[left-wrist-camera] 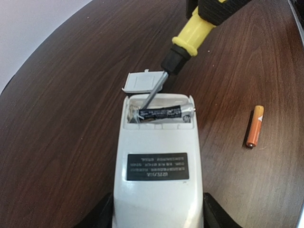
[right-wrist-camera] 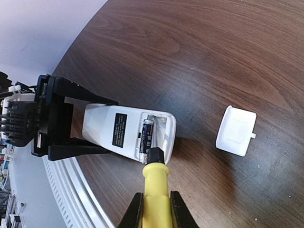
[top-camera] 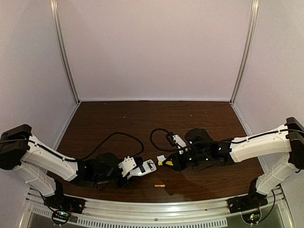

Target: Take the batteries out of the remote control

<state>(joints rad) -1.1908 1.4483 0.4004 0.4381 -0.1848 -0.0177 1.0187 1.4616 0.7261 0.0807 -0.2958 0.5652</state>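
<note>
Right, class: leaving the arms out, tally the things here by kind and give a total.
Batteries: 2 (orange battery, dark battery)
Remote control: 1
Yellow-handled screwdriver: 1
White battery cover: 1
Total: 5

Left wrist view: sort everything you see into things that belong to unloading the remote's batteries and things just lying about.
Belongs to the job:
remote control
dark battery, in the open bay
orange battery, already out
yellow-handled screwdriver, tip in the bay

Lying about:
white cover piece, just beyond the remote's open end
</note>
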